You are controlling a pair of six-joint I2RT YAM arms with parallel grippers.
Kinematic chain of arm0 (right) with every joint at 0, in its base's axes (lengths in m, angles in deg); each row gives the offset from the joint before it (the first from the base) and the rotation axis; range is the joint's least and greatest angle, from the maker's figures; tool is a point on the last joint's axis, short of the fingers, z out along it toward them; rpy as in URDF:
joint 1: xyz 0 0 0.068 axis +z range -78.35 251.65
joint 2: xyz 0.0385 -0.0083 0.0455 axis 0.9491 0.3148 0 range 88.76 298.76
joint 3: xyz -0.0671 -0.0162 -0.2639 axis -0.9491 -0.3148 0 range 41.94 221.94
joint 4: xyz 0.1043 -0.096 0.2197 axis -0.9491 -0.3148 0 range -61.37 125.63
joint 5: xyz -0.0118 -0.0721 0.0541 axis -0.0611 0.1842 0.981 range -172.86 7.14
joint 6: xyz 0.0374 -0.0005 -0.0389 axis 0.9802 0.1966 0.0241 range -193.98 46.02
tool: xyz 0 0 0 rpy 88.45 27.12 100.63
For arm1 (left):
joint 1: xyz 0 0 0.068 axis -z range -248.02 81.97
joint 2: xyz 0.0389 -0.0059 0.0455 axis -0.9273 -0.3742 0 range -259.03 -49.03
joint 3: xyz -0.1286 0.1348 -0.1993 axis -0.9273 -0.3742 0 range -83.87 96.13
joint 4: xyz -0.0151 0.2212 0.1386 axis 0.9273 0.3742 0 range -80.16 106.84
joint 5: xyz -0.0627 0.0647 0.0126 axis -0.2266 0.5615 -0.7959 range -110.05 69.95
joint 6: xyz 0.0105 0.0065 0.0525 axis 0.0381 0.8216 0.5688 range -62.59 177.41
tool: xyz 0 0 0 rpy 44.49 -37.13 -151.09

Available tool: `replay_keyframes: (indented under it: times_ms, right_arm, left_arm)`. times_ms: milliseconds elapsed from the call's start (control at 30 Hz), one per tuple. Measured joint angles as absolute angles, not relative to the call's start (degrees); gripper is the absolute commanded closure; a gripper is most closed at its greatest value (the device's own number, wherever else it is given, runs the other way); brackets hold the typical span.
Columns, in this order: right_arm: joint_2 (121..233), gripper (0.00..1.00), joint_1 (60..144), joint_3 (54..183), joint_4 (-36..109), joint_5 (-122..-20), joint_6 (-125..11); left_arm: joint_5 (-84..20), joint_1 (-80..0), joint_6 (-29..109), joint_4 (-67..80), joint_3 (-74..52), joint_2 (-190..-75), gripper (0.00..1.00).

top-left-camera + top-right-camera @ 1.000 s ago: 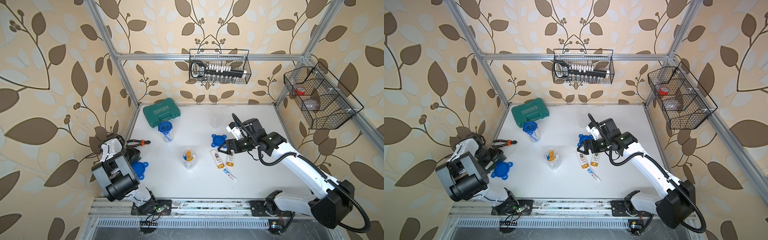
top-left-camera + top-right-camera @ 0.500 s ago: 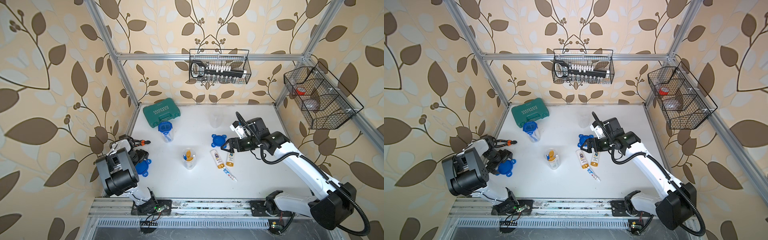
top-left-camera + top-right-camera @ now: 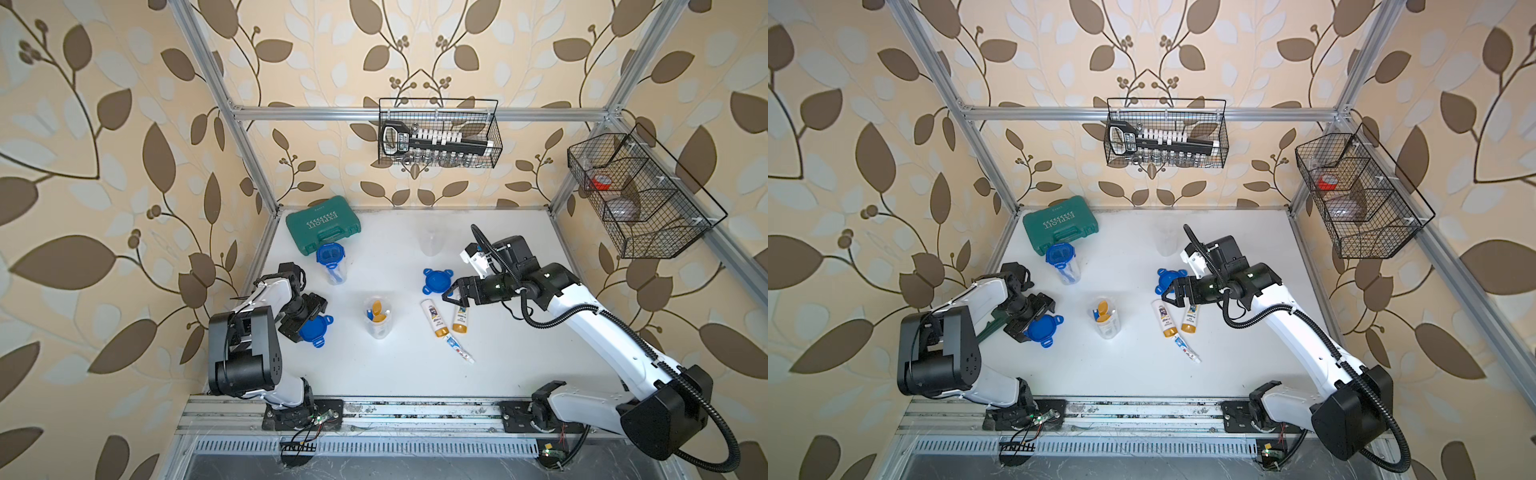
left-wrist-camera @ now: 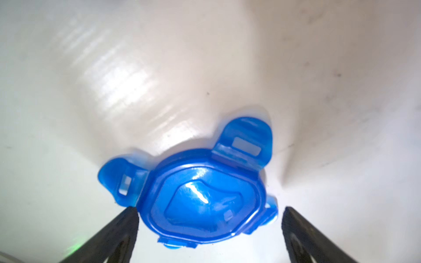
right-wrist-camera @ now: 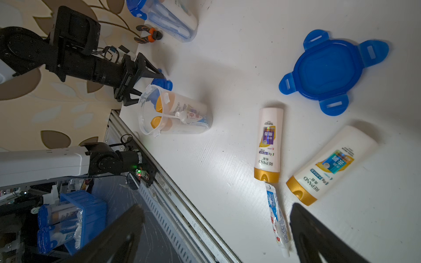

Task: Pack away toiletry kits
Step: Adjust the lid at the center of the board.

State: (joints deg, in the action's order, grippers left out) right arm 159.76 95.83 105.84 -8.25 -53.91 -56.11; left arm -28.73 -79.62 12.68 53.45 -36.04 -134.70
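Observation:
A loose blue lid [image 4: 202,200] lies flat on the white table between the fingers of my left gripper [image 4: 209,218], which is open around it; both top views show this lid [image 3: 315,329] at the left. At mid-table an open clear jar [image 3: 377,318] holds gold-capped bottles and a toothbrush. Right of it lie two white bottles [image 3: 434,318] [image 3: 460,321] and a toothpaste tube [image 3: 459,351]. My right gripper [image 3: 455,293] hovers open over the bottles' far ends, beside a second blue lid [image 3: 436,280]. A lidded jar [image 3: 331,262] and an empty jar [image 3: 429,243] stand farther back.
The green tool case [image 3: 324,224] sits at the back left corner. Wire baskets hang on the back wall [image 3: 440,133] and the right wall [image 3: 640,195]. Orange-handled pliers [image 5: 148,36] lie by the left wall. The metal rail [image 3: 374,411] runs along the front edge.
My left arm has swung from the left wall toward the table's middle, and its open gripper now straddles the blue lid, which has slid a little to the right. The right gripper has barely shifted.

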Motion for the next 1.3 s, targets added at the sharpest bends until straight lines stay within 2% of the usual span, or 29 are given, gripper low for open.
replay_keyframes:
  times_ms: [167, 300, 533, 700, 900, 1300]
  right_arm:
    - [159.76, 0.0, 95.83, 105.84, -7.99, -53.88, -56.07]
    - [159.74, 0.0, 95.72, 105.84, -7.59, -53.91, -56.05]
    - [157.24, 0.0, 94.59, 104.77, -7.27, -53.93, -55.83]
    - [156.98, 0.0, 94.5, 104.77, -7.27, -53.91, -55.32]
    - [157.62, 0.0, 94.5, 104.92, -7.24, -53.86, -54.91]
    - [157.77, 0.0, 94.5, 104.92, -7.35, -53.45, -54.93]
  left_arm:
    - [-28.97, -79.69, 15.26, 58.22, -31.42, -131.57, 0.01]
    - [-29.08, -79.69, 23.87, 58.98, -26.79, -133.67, 0.01]
    - [-31.01, -79.69, 39.43, 59.25, -26.62, -138.19, 0.01]
    - [-30.85, -79.66, 45.83, 60.19, -24.1, -138.94, 0.01]
    - [-30.2, -80.56, 46.34, 60.16, -23.8, -140.55, 0.01]
    - [-33.3, -83.51, 37.24, 55.05, -31.4, -140.53, 0.01]
